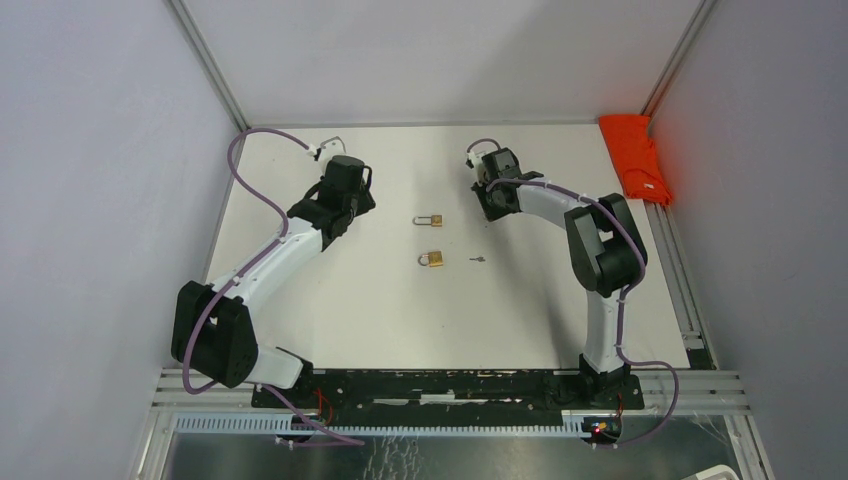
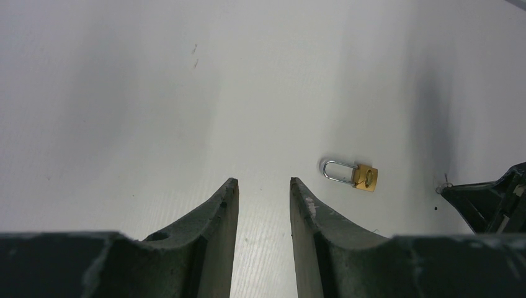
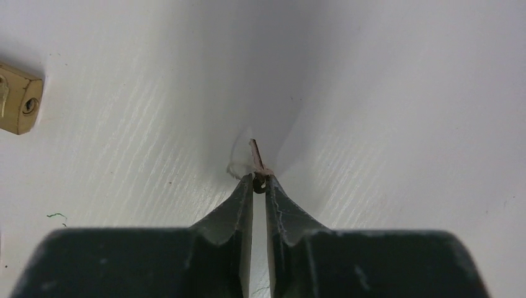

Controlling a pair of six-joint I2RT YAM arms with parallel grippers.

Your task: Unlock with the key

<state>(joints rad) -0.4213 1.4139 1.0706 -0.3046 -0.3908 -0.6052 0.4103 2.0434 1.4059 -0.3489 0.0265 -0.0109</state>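
Two brass padlocks lie mid-table, one (image 1: 428, 220) farther back and one (image 1: 432, 260) nearer. A small key (image 3: 256, 154) sticks out from the tips of my right gripper (image 3: 259, 180), which is shut on its head just above the table. A padlock's brass body (image 3: 18, 99) with its keyhole shows at the left edge of the right wrist view. My left gripper (image 2: 263, 183) is open with nothing between its fingers, and a padlock (image 2: 366, 177) lies ahead to its right. From above, the left gripper (image 1: 352, 210) is left of the locks and the right gripper (image 1: 490, 205) is right of them.
A second small key (image 1: 478, 259) lies on the table right of the nearer padlock. An orange cloth (image 1: 635, 155) sits at the back right corner. White walls enclose the table on three sides. The right gripper's dark body (image 2: 490, 198) shows at the right edge of the left wrist view.
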